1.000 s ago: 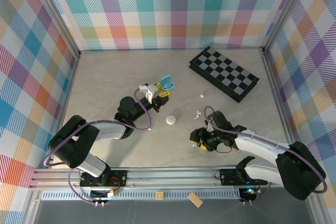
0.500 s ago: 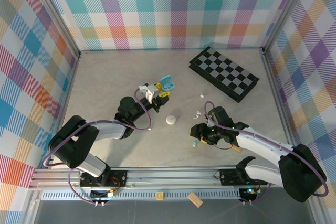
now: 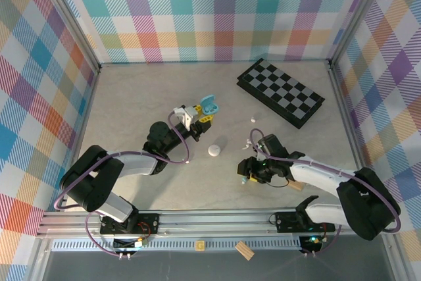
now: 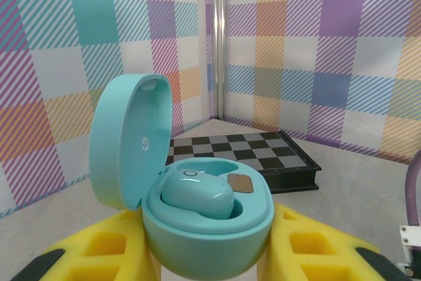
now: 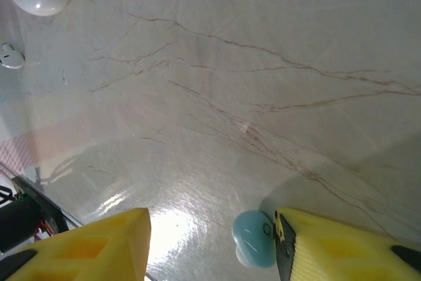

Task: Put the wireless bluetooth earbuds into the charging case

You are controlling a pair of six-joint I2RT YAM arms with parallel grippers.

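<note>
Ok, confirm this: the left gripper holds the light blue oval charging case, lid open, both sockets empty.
One part is wrong. The left wrist view shows the left gripper holding the light blue oval charging case, lid open, but a light blue pebble-shaped earbud sits seated inside; only the socket beside it looks empty.

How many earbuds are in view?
6: four white buds on the table, a blue bud between the right end effector's fingers, another in the left end effector's open case. The white case may hide more.
</note>
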